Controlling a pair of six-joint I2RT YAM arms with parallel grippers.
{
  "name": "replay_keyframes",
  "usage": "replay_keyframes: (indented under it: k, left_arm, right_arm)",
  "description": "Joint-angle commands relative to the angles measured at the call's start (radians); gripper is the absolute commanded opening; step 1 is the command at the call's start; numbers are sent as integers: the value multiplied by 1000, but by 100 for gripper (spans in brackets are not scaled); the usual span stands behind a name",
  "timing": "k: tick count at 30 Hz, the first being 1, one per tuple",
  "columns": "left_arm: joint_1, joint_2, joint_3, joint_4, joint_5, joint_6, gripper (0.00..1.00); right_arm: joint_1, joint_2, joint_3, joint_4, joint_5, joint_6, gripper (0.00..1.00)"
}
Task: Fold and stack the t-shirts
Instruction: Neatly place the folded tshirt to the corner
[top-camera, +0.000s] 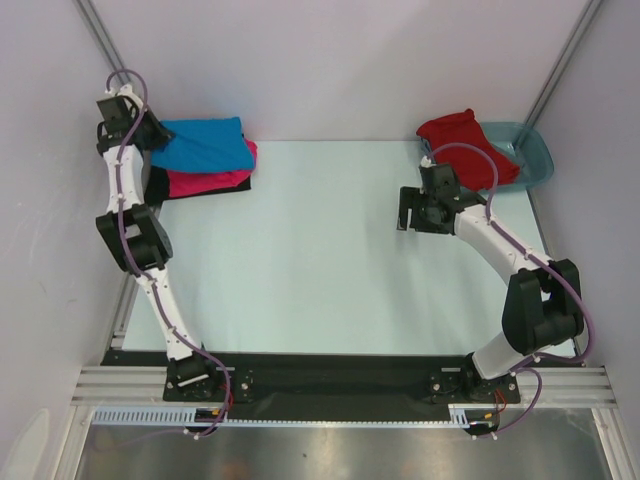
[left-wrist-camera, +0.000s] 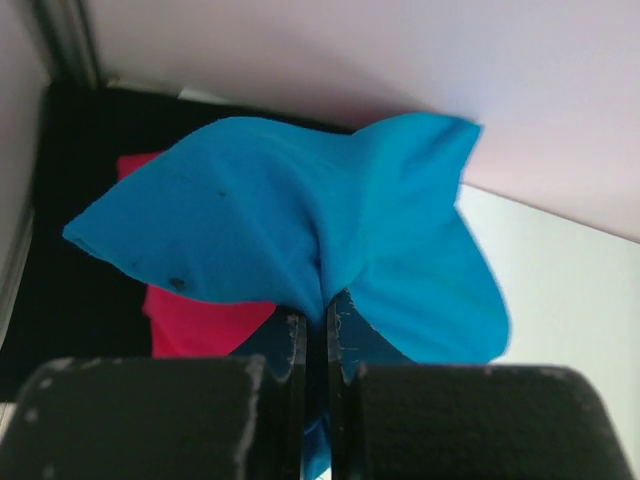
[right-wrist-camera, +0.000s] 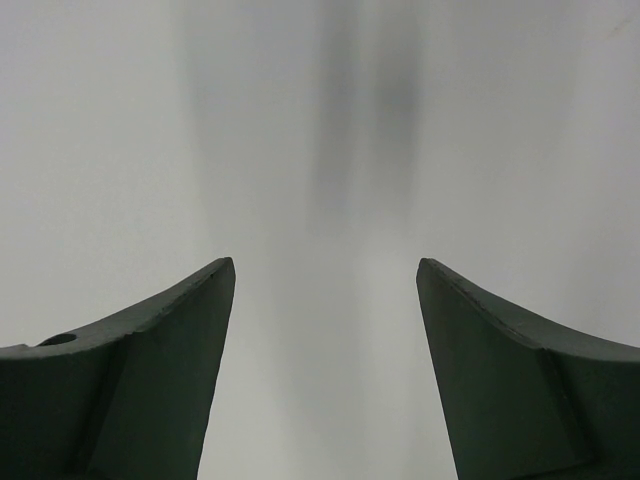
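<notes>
Red t-shirt (top-camera: 455, 135), heaped in teal tub (top-camera: 538, 155)

Overhead, left wrist: shared blue t-shirt (top-camera: 205, 144)

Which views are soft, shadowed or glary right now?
Top external: even, sharp, only faint shadows on the table. Left wrist: blue t-shirt fairly crisp, the shut left pincer close and soft. Right wrist: open right pincer dark, a blurred grey streak on the blank background.
</notes>
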Motion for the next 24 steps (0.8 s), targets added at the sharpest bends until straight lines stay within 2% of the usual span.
replay_keyframes:
  k: [1, 3, 4, 5, 6, 7, 8, 10, 11, 16, 19, 24]
  left_arm:
    - [7, -55, -61, 51, -88, 0, 5]
    - [9, -59, -91, 61, -79, 7, 13]
    - [9, -54, -97, 57, -77, 10, 25]
    - [9, -55, -100, 51, -99, 12, 25]
    - [9, -65, -132, 52, -137, 10, 38]
    - [9, -72, -149, 64, -159, 12, 61]
    - [9, -88, -161, 68, -172, 16, 77]
    - [9, -100, -178, 65, -188, 20, 88]
    - [10, -108, -186, 69, -194, 14, 99]
    - [3, -199, -261, 89, -266, 7, 100]
    - [-25, -292, -310, 130, -326, 59, 100]
    - [-94, -375, -226, 86, -487, 171, 100]
  right_arm:
    - [8, -5, 33, -5, 6, -4, 79]
    - [9, -11, 29, -8, 9, -4, 79]
    - [8, -13, 26, -5, 9, -6, 79]
    - [9, -16, 26, -8, 9, -6, 79]
    - [9, -17, 24, -13, 9, -6, 79]
    - [11, -17, 24, -16, 9, -6, 79]
    - [9, -22, 23, -16, 8, -6, 79]
    - [11, -31, 10, -10, 8, -6, 79]
    - [12, -34, 6, -5, 2, -4, 80]
    - [15, -48, -9, -4, -6, -1, 80]
    - [18, -62, -26, 4, -14, -1, 80]
    - [20, -94, -55, 5, -17, -6, 80]
